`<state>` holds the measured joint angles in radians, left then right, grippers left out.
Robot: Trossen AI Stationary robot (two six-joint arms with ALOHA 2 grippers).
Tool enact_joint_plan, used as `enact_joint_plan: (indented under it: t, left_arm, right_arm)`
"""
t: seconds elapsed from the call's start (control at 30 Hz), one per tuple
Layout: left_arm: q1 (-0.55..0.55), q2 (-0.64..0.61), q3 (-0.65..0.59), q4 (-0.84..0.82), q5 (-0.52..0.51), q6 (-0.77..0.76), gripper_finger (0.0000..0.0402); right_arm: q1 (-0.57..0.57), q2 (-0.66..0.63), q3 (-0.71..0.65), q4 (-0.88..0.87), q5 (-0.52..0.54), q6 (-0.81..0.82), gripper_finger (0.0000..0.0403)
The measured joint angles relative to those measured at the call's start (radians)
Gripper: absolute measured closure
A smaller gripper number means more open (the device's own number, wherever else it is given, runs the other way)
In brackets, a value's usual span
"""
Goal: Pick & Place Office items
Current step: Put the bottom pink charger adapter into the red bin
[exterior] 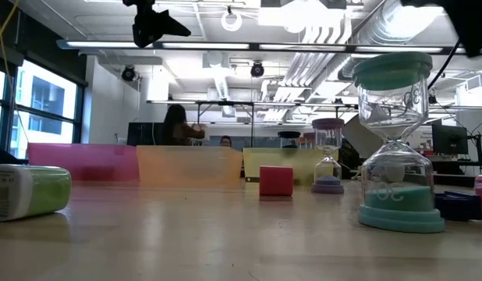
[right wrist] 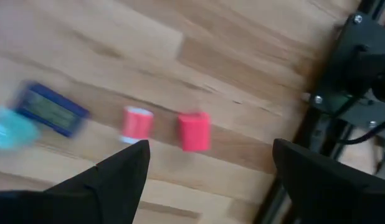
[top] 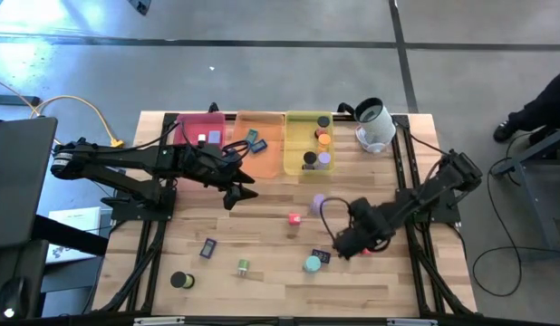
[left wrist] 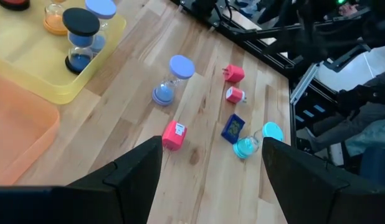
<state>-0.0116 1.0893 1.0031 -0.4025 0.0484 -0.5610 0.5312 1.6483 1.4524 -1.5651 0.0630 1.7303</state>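
My right claw (right wrist: 208,165), wide, empty, hovers over two red pieces (right wrist: 194,131) on the bench (top: 262,263); left claw (left wrist: 211,163) wide, near trays (top: 257,143).

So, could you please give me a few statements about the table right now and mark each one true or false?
1. The left pincer is open and holds nothing. True.
2. The right pincer grips a red piece. False: it is open, above the two red pieces.
3. The red cube sits in the yellow tray. False: it lies on the bare table.
4. The teal hourglass stands upright. True.
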Motion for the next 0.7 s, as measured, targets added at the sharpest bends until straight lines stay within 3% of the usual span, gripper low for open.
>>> enact_joint_plan:
  t: [0.17,0.33,0.7]
  left_arm:
    - [0.000,0.000,0.000,0.000,0.000,0.000,0.0133]
    - [0.000,0.000,0.000,0.000,0.000,0.000,0.0133]
    - [0.000,0.000,0.000,0.000,0.000,0.000,0.0133]
  right_arm:
    - [0.076,-0.017,-0.121,0.033,-0.053,-0.010,0.0074]
    - [0.133,-0.080,-0.246,0.195,-0.074,-0.003,0.0074]
    - [0.156,-0.122,-0.434,0.423,-0.061,-0.035,0.0074]
